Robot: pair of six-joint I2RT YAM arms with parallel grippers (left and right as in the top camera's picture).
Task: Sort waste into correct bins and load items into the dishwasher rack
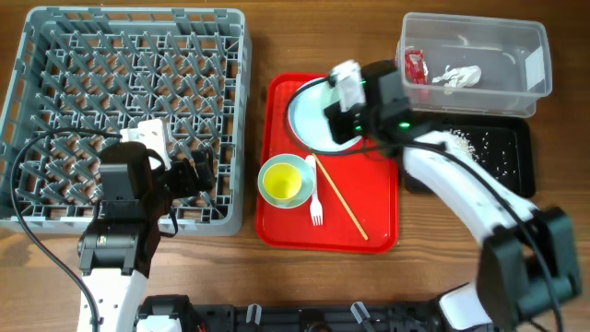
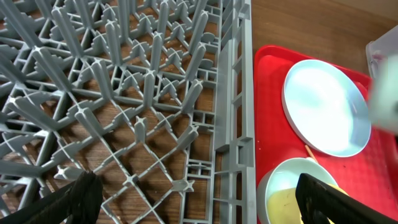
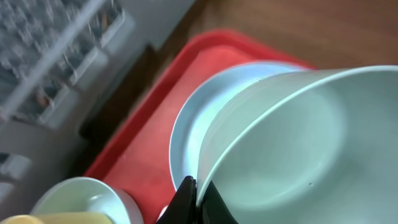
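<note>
A pale green bowl (image 3: pixel 280 143) is being pinched at its rim by the right gripper (image 3: pixel 196 200), a release over the plate on the red tray likely coming next.

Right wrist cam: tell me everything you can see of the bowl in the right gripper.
The bowl is pale green-white, smooth and glossy, plastic by its look, with a thin rim and an empty, clean inside. The right gripper pinches its rim, holding it tilted with the opening toward the camera, above the white plate on the red tray. Whether it touches the plate cannot be told. Overhead, the arm hides it.
</note>
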